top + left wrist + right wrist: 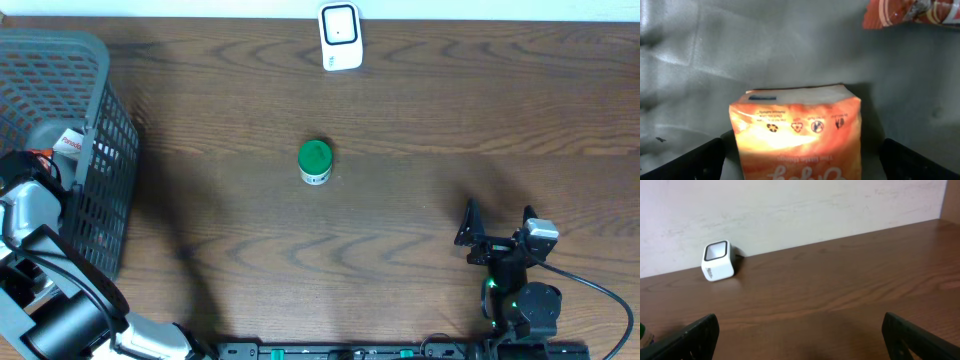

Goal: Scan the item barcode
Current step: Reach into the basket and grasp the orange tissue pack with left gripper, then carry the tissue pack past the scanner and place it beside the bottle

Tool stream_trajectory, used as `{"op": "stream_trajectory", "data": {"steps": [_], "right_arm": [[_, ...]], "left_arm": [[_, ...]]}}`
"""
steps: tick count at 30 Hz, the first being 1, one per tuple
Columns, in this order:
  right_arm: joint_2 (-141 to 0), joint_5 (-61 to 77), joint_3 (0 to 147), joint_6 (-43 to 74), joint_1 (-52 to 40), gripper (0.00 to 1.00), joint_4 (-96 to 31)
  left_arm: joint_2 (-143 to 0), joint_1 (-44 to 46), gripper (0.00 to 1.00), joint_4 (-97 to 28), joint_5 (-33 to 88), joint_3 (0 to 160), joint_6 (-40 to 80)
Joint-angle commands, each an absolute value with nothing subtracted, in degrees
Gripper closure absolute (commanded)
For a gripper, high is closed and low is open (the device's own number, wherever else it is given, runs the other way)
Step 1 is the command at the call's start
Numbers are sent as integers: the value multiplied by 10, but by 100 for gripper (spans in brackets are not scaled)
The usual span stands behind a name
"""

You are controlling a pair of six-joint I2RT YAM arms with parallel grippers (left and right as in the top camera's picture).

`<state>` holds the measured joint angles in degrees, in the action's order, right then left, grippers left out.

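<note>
From overhead the table (430, 110) is evenly and fairly brightly lit, with soft, broad shadows lying on the wood right of the basket (105, 170) and just beyond the right hand (497, 226). Inside the basket the left wrist view is dim and grey, slightly soft, and a warm glare washes out the near face of the orange packet (796, 137). The right wrist view is mildly hazy, its own fingers (692, 339) dark, blurred shapes in the near corners.

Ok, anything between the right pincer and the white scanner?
No. Overhead and right wrist views show only bare table between right pincer and scanner; the green-lidded jar sits aside.
</note>
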<state>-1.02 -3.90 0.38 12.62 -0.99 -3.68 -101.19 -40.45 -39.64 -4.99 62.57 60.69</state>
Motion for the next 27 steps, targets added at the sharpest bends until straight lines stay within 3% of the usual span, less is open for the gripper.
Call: {"op": "stream_trajectory", "data": {"steps": [1, 3, 9, 16, 23, 27], "right_arm": [[-8, -44, 3, 132, -13, 1, -39], [-8, -44, 3, 132, -13, 1, -39], [-8, -44, 3, 132, -13, 1, -39], [-8, -44, 3, 132, -13, 1, -39], [-8, -44, 3, 132, -13, 1, -39], [-8, -44, 3, 132, -13, 1, -39]], "left_arm": [[-1027, -407, 9, -395, -58, 622, 613], [-1021, -410, 26, -395, -56, 626, 595], [-985, -433, 47, -421, -56, 667, 518], [-879, -489, 49, -498, 8, 763, 504], [-726, -509, 49, -455, 342, 825, 519], [-660, -461, 49, -428, 399, 825, 552]]}}
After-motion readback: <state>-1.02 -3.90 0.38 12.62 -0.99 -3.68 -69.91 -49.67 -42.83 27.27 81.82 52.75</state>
